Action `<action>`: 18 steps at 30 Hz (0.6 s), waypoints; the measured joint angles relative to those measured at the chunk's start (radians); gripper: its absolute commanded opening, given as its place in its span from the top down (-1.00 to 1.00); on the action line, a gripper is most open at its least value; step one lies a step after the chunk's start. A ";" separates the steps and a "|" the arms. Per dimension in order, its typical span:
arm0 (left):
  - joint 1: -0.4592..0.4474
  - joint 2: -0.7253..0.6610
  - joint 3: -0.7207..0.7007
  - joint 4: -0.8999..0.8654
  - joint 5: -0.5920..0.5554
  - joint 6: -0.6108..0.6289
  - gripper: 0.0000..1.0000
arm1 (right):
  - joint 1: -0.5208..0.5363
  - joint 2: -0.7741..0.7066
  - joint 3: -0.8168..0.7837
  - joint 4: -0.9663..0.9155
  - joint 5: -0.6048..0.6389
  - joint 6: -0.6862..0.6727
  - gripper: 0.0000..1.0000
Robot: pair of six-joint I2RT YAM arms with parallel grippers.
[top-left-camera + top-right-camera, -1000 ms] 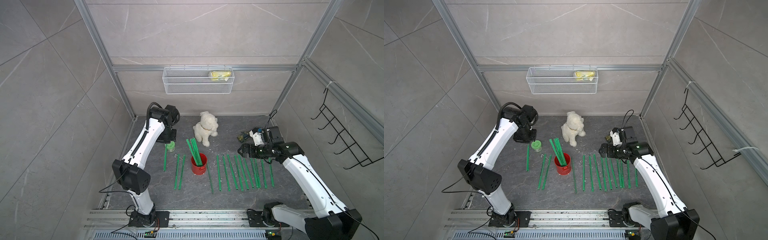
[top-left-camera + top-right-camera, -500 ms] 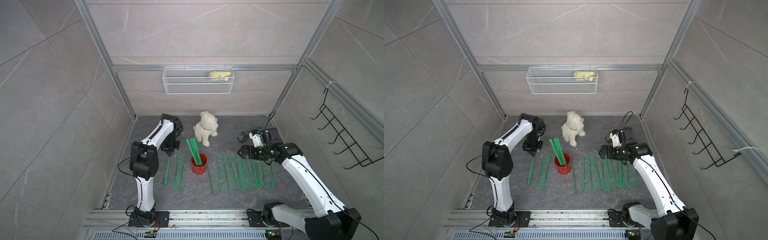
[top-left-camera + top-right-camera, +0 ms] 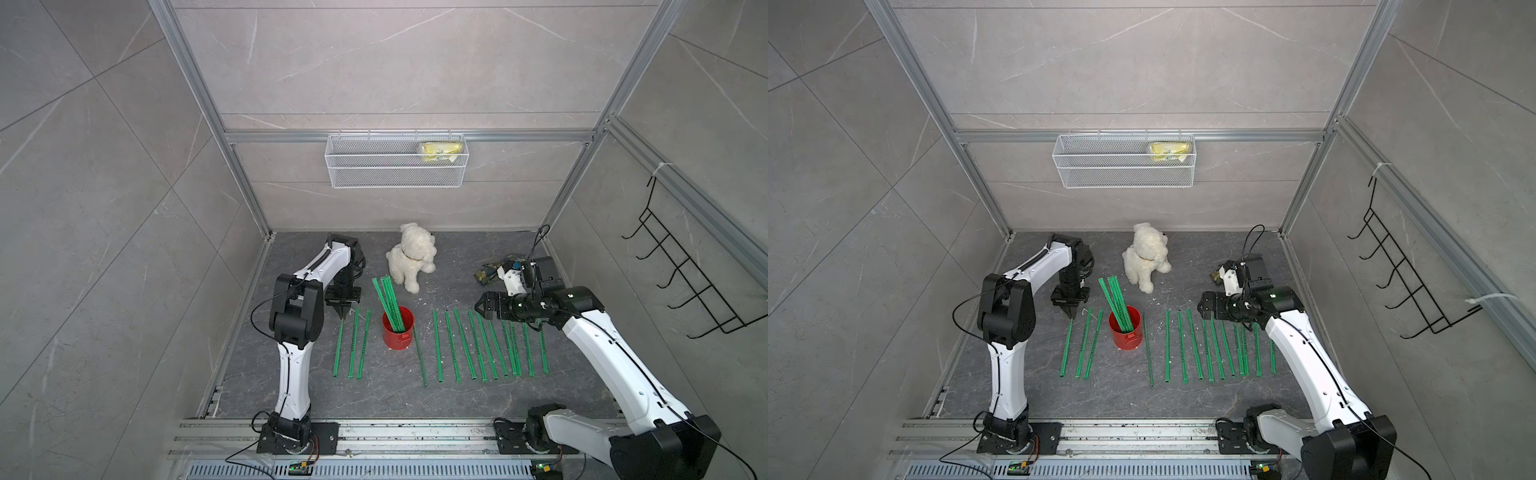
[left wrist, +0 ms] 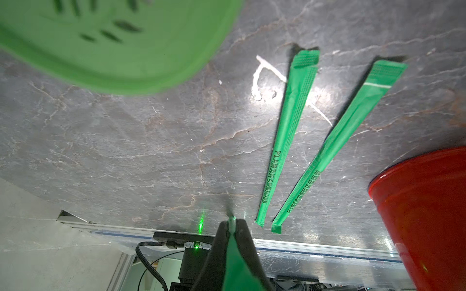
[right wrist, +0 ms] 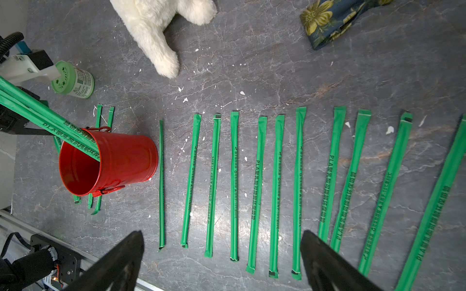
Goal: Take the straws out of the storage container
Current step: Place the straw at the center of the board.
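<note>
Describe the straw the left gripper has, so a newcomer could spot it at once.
Start at the red can mid-floor. On the left arm's side of it three straws run side by side; take the outermost straw, farthest from the can. Only it has its back-wall end pinched in the shut left gripper.

The storage container (image 3: 398, 333), a small red metal can, stands upright on the dark tabletop (image 3: 374, 399). A few bright-green straws (image 3: 388, 305) with dark print lean in it, tilted toward the back left. Three more lie side by side just left of the can. The outermost has its far end pinched between the fingers (image 4: 246, 238) of the left gripper (image 3: 343, 312). About eleven lie in a parallel row to the can's right.
</note>
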 measured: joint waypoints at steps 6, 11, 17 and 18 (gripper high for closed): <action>0.015 0.000 0.000 0.014 0.000 0.011 0.76 | 0.000 0.000 0.000 0.000 0.000 0.000 -1.00; 0.019 0.000 -0.005 0.029 0.001 0.012 0.73 | 0.000 0.000 0.000 0.000 0.002 0.000 -1.00; 0.020 0.001 -0.027 0.048 0.010 0.013 0.71 | 0.000 0.000 0.000 0.000 0.004 0.000 -1.00; 0.021 0.001 -0.034 0.053 0.013 0.013 0.70 | 0.000 0.000 0.000 0.000 0.004 0.000 -1.00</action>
